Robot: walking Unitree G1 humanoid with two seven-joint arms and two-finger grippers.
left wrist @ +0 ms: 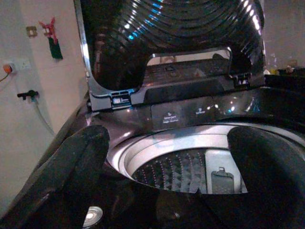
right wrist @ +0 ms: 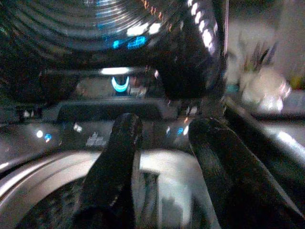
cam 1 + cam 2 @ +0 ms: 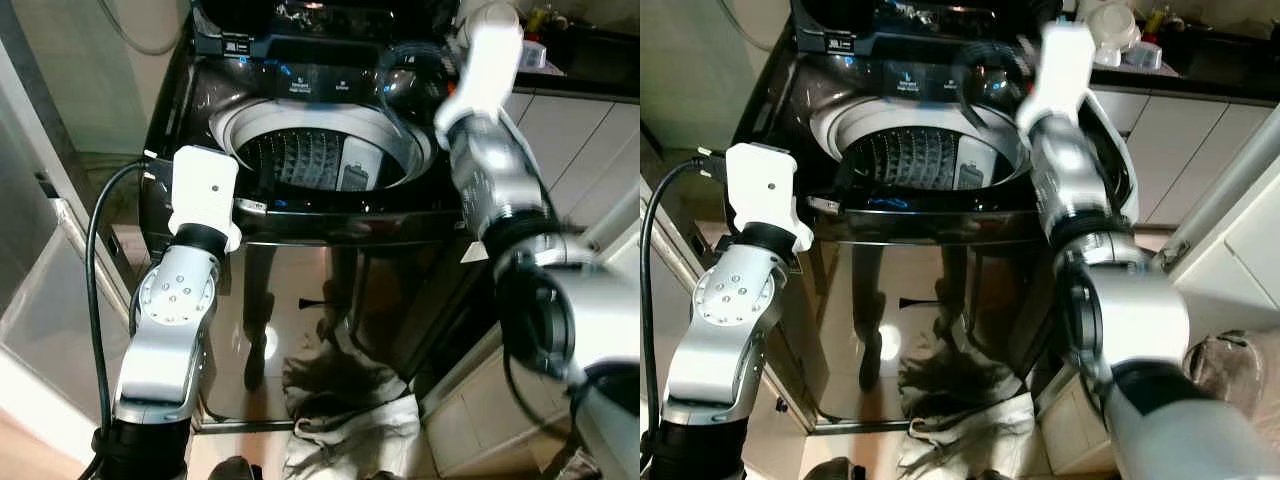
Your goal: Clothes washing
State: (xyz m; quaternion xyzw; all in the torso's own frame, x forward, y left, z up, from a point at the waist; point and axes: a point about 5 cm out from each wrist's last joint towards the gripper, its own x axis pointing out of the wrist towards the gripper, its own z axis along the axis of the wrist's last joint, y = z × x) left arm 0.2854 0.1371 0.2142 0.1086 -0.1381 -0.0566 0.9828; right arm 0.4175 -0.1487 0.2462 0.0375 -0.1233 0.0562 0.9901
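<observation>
A dark top-loading washing machine (image 3: pixel 330 200) stands straight ahead of the robot, its glossy front panel mirroring the floor and a pair of legs. Its lid (image 1: pixel 167 43) is raised upright at the back, the ribbed underside catching blue glints, and just below it runs the control panel (image 3: pixel 315 85) with small lit labels. The drum (image 3: pixel 310 155) lies open inside a pale grey ring; its studded metal wall shows, and from these angles I can make out no laundry inside it.

On the floor at the foot of the machine, touching its lower front, lies a heap of clothes (image 3: pixel 350 415), pale cloth.

To the robot's right a white cabinet (image 3: pixel 570 130) adjoins the machine, and the bench (image 3: pixel 1200 55) over it carries small items too blurred to name.

The left arm (image 3: pixel 175 320) is bent up at the front left corner of the machine. Its left pincer (image 1: pixel 171 181) points across the tub rim toward the panel, fingers (image 1: pixel 71 167) spread wide apart and gripping nothing. The right arm (image 3: pixel 490 150) reaches over the right side of the tub. The right pincer (image 2: pixel 162 167) hangs above the drum's ring, its two fingers (image 2: pixel 116 162) parted with a gap between them, apparently empty, though that view is smeared.
</observation>
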